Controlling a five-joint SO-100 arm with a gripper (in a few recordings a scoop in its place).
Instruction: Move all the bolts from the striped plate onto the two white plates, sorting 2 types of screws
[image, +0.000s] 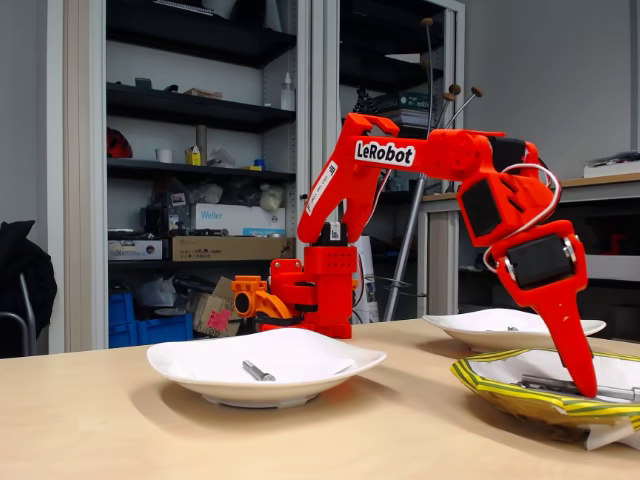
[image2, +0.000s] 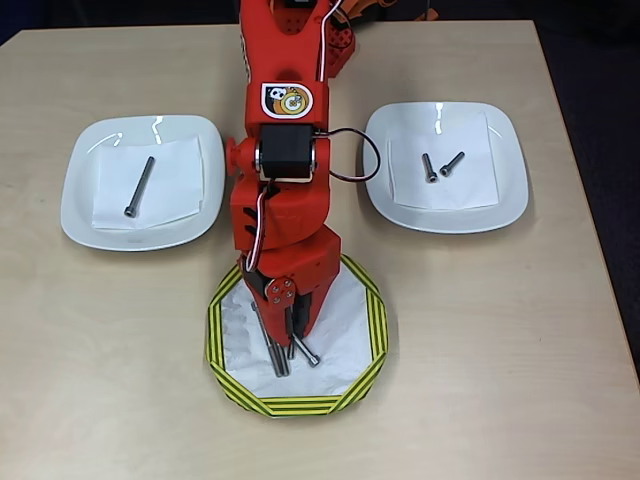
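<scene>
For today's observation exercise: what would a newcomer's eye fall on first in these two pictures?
First, the bright red arm, reaching from the table's far edge down into the striped plate at the near edge, its end effector among the long bolts there. Next, the two white plates flanking it in the overhead view: the left plate holds one long bolt, the right plate two short bolts.

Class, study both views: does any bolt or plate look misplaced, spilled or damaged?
Nothing stands out. The left white plate in the overhead view holds one long bolt, the right white plate two short bolts; the remaining bolts lie inside the striped plate, under the gripper.
</scene>
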